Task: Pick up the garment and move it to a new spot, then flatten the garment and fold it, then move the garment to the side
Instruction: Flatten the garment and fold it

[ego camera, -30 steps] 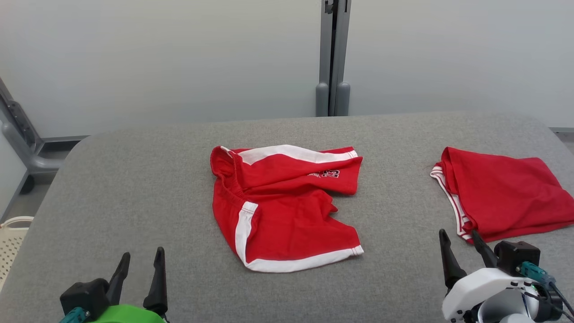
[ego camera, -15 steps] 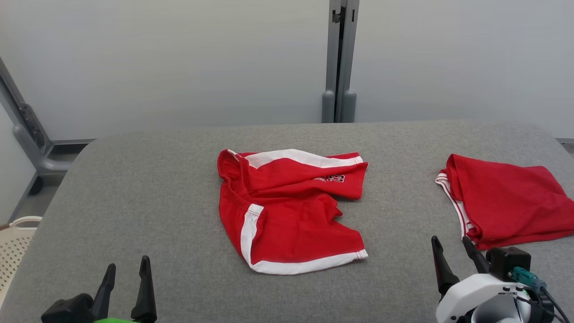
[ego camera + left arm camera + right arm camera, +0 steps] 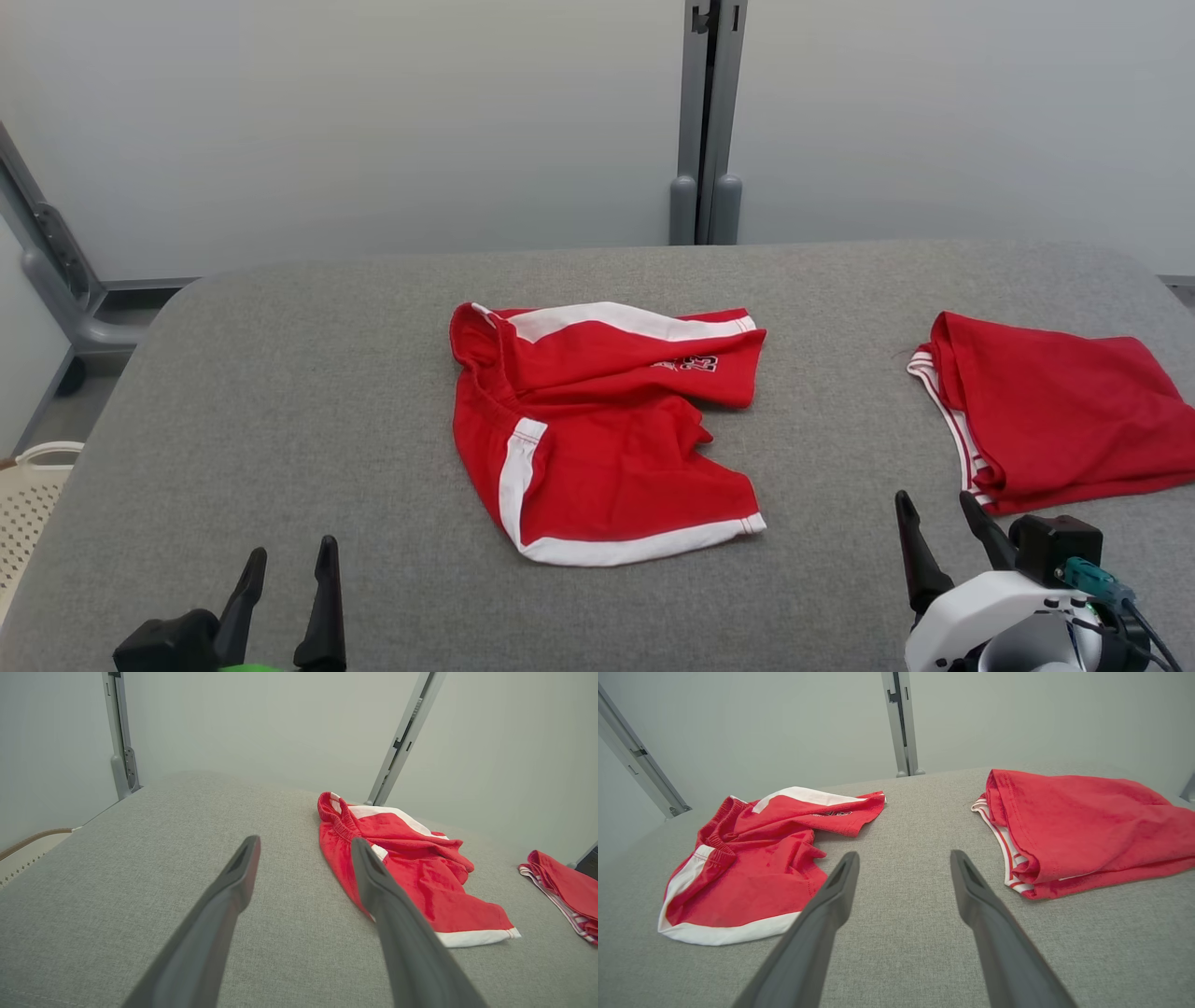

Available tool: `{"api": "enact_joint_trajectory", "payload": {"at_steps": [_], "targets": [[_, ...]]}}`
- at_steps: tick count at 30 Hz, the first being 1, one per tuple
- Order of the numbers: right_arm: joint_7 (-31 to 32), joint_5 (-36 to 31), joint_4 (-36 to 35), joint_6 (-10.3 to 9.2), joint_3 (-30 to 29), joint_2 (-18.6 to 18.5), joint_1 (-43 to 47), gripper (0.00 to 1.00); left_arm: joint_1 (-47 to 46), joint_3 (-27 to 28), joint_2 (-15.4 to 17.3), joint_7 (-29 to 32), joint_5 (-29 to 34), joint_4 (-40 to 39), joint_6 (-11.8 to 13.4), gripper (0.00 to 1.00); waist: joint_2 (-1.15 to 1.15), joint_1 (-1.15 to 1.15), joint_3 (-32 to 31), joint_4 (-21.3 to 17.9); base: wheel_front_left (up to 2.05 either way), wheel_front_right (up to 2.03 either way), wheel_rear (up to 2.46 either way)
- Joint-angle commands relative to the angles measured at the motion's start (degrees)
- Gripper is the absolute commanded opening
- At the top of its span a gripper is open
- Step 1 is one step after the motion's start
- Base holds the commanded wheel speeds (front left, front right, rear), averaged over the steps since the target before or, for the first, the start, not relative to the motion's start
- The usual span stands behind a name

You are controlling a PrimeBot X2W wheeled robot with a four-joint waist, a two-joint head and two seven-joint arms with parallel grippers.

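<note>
**Head view.** The red shorts (image 3: 597,439), trimmed in white, lie rumpled at the middle of the grey padded table (image 3: 280,373). Their waistband is toward the robot's left and both legs run toward its right. The farther leg carries a small printed number. A folded red garment (image 3: 1055,411) with striped edging lies well to the right of the shorts and apart from them.

The left gripper (image 3: 291,547) sits low, nearer the robot than the shorts and to their left, well apart from them. Its fingers point away from the robot, spread, with nothing between them. The right gripper (image 3: 934,497) sits nearer than the shorts and to their right, on a white wrist. Its fingers lean slightly left, parted and empty.

A grey upright post (image 3: 707,121) stands beyond the shorts. A white perforated basket (image 3: 28,495) shows far to their left, off the table.

**Left wrist view.** The two fingers (image 3: 233,877) stand wide apart over bare table. The shorts lie ahead, past the finger on that view's right.

**Right wrist view.** The fingers (image 3: 971,891) are likewise parted and carry nothing. They are aimed at the bare strip just right of the shorts, short of the folded garment.
</note>
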Motion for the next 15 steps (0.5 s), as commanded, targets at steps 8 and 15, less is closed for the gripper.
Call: {"api": "enact_joint_trajectory", "payload": {"at_steps": [8,15], "targets": [[0.1,-0.5,0.7,-0.07,0.3,-0.2,-0.1,1.0,-1.8,-0.4,-0.3,0.4,0.0,0.3,0.0,1.0,0.0,0.0,0.4,0.2,0.0,0.0,0.0],[2.5,-0.8,1.0,-0.07,0.8,-0.2,-1.7,1.0,-6.5,-3.3,1.0,6.2,1.1,1.3,-1.6,1.0,0.0,0.0,0.9,0.7,0.0,0.0,0.0]]}}
